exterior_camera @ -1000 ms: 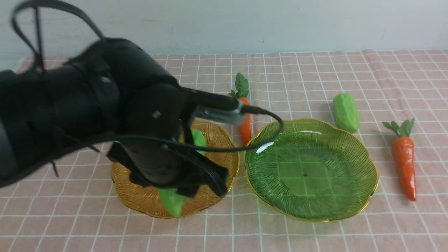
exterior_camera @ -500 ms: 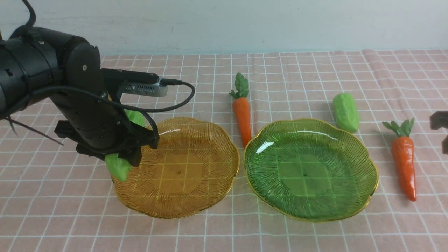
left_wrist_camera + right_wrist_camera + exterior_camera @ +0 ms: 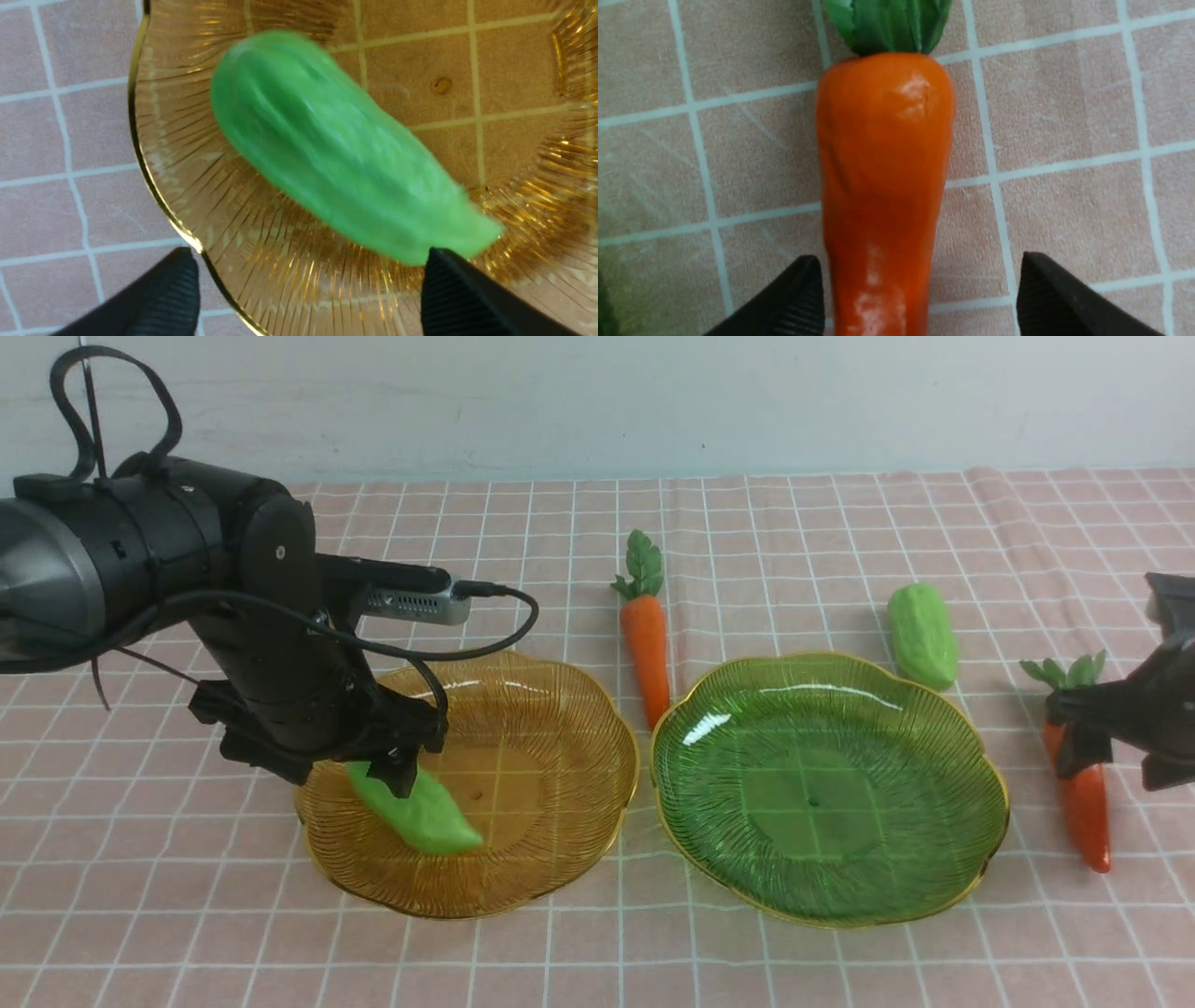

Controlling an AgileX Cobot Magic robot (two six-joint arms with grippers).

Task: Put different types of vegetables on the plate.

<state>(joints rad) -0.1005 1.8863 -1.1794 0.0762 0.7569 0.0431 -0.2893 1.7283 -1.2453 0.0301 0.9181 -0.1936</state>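
Gourd (image 3: pixel 415 812) lies in amber plate (image 3: pixel 560 709) under left gripper (image 3: pixel 308 284), spread wide, not gripping. Right gripper (image 3: pixel 920 289) spread, straddling right carrot (image 3: pixel 882 163) on checked cloth (image 3: pixel 840 523). Second gourd (image 3: pixel 922 635), second carrot (image 3: pixel 649 635) on cloth beside green plate (image 3: pixel 934 859).

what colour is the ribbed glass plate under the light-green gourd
The ribbed plate is amber with a gold rim, clearest in the left wrist view.

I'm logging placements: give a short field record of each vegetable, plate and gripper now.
left gripper: open, above amber plate
near gourd: in amber plate
right gripper: open, straddling right carrot on cloth
green plate: no vegetables
middle carrot: on cloth between plates
far gourd: on cloth behind green plate
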